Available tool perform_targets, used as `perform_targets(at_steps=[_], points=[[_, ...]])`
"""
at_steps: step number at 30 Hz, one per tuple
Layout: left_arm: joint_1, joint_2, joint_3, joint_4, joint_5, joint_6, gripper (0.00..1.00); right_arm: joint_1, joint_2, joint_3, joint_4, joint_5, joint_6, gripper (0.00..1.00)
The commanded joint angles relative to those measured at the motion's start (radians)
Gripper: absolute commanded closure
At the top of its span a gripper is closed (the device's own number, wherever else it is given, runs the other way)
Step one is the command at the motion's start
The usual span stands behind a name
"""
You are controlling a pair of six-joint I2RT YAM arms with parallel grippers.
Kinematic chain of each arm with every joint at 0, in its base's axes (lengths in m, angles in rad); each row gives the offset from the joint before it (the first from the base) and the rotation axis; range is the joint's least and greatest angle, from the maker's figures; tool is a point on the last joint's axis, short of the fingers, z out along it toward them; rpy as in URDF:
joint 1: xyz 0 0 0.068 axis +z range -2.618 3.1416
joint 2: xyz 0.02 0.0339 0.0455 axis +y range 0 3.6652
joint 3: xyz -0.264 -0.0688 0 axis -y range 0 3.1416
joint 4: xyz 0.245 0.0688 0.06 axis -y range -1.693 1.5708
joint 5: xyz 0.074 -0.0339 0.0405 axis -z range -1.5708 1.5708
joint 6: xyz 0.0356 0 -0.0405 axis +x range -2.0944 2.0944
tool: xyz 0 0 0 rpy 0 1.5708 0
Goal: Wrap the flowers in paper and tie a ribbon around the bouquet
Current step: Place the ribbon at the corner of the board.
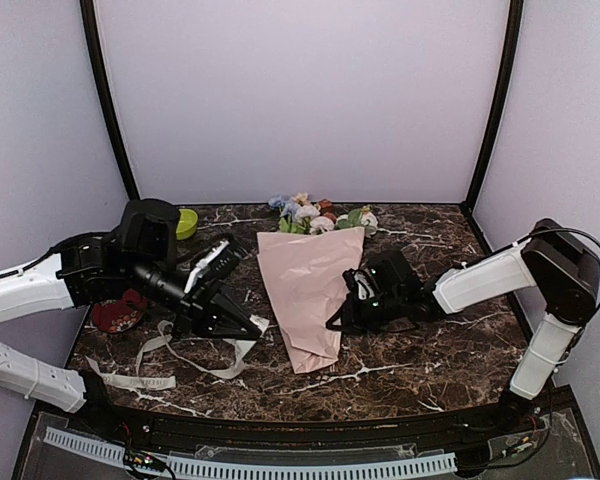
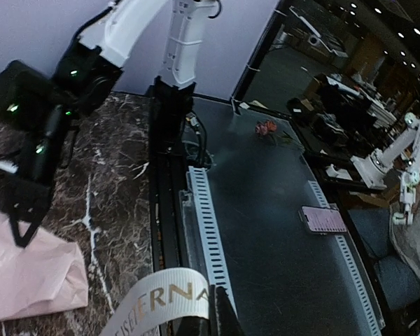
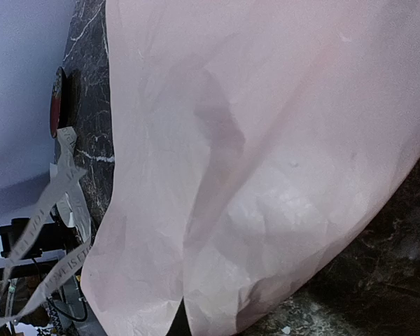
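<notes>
A red dish (image 1: 118,312) sat by the table's (image 1: 440,350) left edge, partly under the left arm, with a green bowl (image 1: 186,223) behind it near the back wall. The ribbon (image 1: 170,352) looped over the marble in front of the dish, one tail running out close to the near-left edge. In the left wrist view its gold print read "ERNA", with what looked like "ISE" cut off before it. The left gripper (image 1: 250,327) had its jaws together on the ribbon's far end, just beside the bouquet (image 1: 305,285).

The bouquet lay flat mid-table, its long axis running from back to front. The wide end pointed at the back wall, where the flowers (image 1: 315,215) spilled out close to the table's rear edge. The narrow end pointed at the arms and stopped well short of the front edge.

The right gripper (image 1: 338,318) was clamped on the paper (image 3: 266,140) at the cone's right edge, low down near the narrow end. Bare marble stretched from there to the right edge and along the front.
</notes>
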Motion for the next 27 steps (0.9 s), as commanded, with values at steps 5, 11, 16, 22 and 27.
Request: perform_targets(at_steps=[5,11,16,22,27], points=[[-0.275,0.445,0.356,-0.151,-0.090,0.338,1.00,0.011,-0.031,0.073,-0.071,0.001,-0.048,1.00],[-0.297,0.634,0.520,-0.188,-0.335,0.456,1.00,0.012,-0.071,0.088,-0.138,0.025,-0.088,1.00],[-0.298,0.736,0.579,-0.226,-0.355,0.529,0.99,0.011,-0.077,0.089,-0.140,0.018,-0.091,1.00],[-0.300,0.796,0.575,-0.249,-0.519,0.488,0.44,0.012,-0.078,0.093,-0.144,0.011,-0.097,1.00],[-0.300,0.685,0.474,-0.131,-0.527,0.457,0.28,0.013,-0.068,0.089,-0.132,0.007,-0.089,1.00]])
